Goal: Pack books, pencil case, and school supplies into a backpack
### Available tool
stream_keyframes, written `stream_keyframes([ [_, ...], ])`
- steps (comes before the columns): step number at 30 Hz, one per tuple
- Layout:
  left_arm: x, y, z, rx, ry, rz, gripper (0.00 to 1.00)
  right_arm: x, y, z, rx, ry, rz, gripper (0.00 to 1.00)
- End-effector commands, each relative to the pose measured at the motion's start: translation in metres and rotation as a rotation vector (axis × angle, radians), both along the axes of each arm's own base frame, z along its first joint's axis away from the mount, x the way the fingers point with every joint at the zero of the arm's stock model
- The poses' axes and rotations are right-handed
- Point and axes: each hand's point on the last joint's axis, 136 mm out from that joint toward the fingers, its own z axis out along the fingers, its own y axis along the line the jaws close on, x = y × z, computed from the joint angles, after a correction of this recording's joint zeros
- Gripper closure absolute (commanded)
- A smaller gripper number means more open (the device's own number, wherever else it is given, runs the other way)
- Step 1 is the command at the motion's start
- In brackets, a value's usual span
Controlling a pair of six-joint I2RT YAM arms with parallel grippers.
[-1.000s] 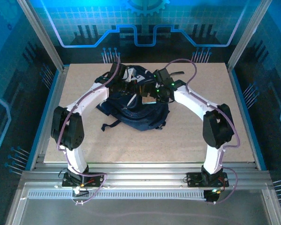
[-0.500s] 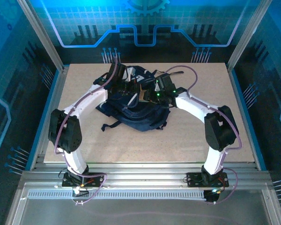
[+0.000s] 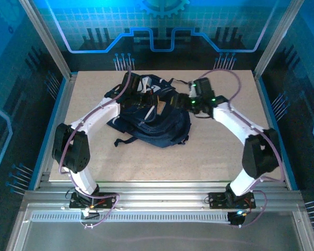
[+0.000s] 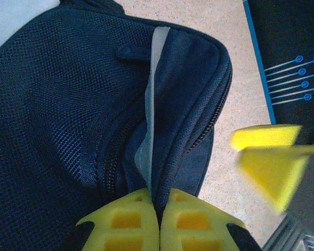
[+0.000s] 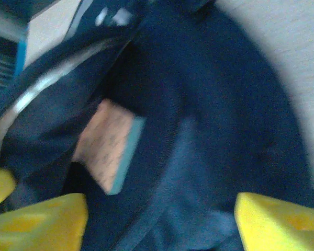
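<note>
Backpack [image 4: 57, 94]: seam edge clamped in left claw [image 4: 158, 222].
Right claw [image 5: 159, 217]: wide, holding nothing.
Contents: tan pad [image 5: 105, 149] ahead-left of right claw, in backpack opening.

From my seat the backpack [image 4: 68, 104] reads dark navy mesh with a pale grey stripe [image 4: 156, 68]; the pad [image 5: 107, 144] is tan-pink, dotted, with a pale blue edge. The table [image 3: 199, 151] is sandy beige.

Tan tabletop [image 3: 209, 151], aluminium frame posts [image 3: 46, 39], blue glowing circuit-pattern back wall [image 3: 162, 26], slotted metal rail [image 3: 162, 215] at near edge
</note>
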Motion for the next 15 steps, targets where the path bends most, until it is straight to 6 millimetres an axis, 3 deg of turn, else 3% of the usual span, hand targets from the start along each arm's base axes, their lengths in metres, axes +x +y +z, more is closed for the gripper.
stream_keyframes([
  [1,-0.003,-0.013,0.057,-0.130,-0.126,-0.027,1.00,-0.009,-0.065,-0.022,-0.207,0.100,-0.149,0.11],
  [4,-0.006,-0.012,0.057,-0.135,-0.123,-0.027,1.00,-0.002,-0.103,-0.046,-0.282,0.171,-0.277,0.01],
  [6,-0.008,-0.011,0.058,-0.136,-0.123,-0.027,1.00,0.003,-0.121,-0.063,-0.321,0.237,-0.347,0.00],
  [11,-0.012,-0.011,0.060,-0.142,-0.128,-0.031,1.00,0.022,-0.131,-0.099,-0.359,0.359,-0.425,0.00],
  [15,-0.014,-0.012,0.057,-0.152,-0.119,-0.031,1.00,0.038,-0.139,-0.114,-0.375,0.403,-0.526,0.00],
])
